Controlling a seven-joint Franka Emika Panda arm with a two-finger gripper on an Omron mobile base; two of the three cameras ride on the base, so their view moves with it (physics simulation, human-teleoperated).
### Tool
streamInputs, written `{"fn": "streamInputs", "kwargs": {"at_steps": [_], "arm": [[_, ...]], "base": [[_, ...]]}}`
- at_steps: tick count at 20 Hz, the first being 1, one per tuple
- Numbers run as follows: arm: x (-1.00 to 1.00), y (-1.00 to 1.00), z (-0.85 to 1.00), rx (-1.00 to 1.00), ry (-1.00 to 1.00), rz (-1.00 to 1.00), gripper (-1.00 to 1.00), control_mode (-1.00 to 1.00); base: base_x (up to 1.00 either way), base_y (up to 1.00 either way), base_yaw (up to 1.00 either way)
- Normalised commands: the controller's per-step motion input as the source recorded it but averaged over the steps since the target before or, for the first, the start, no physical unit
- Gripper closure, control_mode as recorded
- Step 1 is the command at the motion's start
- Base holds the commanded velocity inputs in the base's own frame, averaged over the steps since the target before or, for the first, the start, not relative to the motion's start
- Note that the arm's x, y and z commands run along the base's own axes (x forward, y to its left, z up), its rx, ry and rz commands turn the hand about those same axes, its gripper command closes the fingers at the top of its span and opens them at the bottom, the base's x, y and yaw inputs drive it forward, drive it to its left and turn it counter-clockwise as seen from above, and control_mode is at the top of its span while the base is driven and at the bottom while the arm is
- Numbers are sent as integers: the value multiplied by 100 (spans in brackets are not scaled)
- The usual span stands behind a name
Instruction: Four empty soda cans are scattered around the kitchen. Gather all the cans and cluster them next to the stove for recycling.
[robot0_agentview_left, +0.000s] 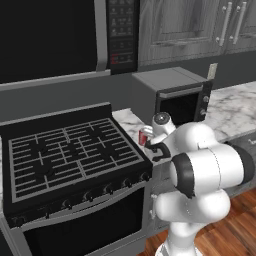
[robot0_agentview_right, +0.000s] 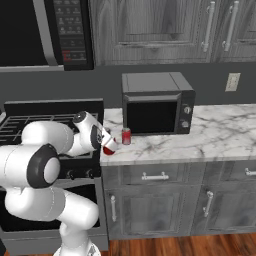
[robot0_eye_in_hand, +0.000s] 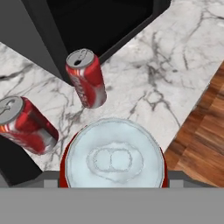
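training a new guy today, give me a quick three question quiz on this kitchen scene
1. True or false: the soda cans stand on the marble counter.
2. How many cans does the hand view show?
3. The can closest under the claw sits: A) on the stove grates, B) on the counter between the stove and the countertop oven, C) on the floor.

Key: 1 true; 2 three; 3 B

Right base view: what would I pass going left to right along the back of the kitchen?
Overhead microwave → stove → red soda can → countertop oven → wall outlet.
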Motion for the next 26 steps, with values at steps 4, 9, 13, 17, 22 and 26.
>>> {"fn": "streamInputs", "kwargs": {"at_steps": [4, 9, 13, 17, 22, 26], "arm": [[3, 10, -10, 0, 1, 0, 100, -100], [1, 7, -11, 0, 0, 0, 100, -100], [0, 5, -17, 0, 0, -2, 100, -100], [2, 2, -19, -1, 0, -2, 100, -100], [9, 4, -17, -3, 0, -1, 100, -100], [12, 5, -15, -2, 0, 0, 100, -100]], "base": [[0, 0, 0], [0, 0, 0], [0, 0, 0], [0, 0, 0], [0, 0, 0], [0, 0, 0]]}}
